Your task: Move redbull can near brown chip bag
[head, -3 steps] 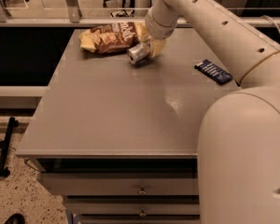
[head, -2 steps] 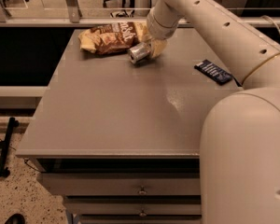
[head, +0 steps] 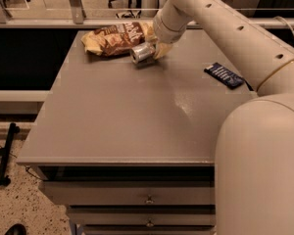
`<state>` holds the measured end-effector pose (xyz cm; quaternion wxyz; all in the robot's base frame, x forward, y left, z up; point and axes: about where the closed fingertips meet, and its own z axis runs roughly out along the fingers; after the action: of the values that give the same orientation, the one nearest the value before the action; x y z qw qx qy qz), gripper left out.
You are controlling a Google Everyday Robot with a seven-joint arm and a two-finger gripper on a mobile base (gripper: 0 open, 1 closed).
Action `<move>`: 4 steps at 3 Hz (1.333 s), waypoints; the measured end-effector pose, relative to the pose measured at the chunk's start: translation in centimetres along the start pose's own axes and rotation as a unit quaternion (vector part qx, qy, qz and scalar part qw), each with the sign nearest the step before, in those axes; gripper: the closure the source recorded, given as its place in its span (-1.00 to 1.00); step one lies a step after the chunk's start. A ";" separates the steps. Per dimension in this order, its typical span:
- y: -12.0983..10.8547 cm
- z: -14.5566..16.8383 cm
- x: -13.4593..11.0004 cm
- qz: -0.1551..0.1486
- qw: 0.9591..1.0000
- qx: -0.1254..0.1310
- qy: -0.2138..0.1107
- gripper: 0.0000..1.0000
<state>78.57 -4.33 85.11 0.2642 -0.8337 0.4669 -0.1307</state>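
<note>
The redbull can [head: 141,53] is a slim silver can on its side, shiny round end facing me, at the far middle of the table. The gripper [head: 159,49] is at the can's far right end and opening, letting go of it at the table surface. The brown chip bag [head: 113,37], crinkled with pale yellow ends and white lettering, lies just left of and behind the can, a small gap apart. The arm reaches in from the upper right and hides the bag's right end.
A flat dark blue packet [head: 224,75] lies near the right edge of the grey table [head: 122,121]. The robot's large pale body [head: 259,165] fills the lower right. Drawers sit below the table front. A rail runs behind the table.
The gripper and the can have shifted slightly left, closer to the chip bag. The gripper has opened; nothing else has moved.
</note>
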 end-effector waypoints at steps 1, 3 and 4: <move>-0.1 -0.1 -0.4 -0.001 1.000 0.005 -0.004 -0.72; -0.2 -0.4 -0.9 -0.004 1.000 0.011 -0.006 -1.00; 0.0 -2.1 -0.3 -0.004 1.000 0.031 -0.002 -1.00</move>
<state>77.44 -4.72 86.90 0.2904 -0.8271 0.4589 -0.1448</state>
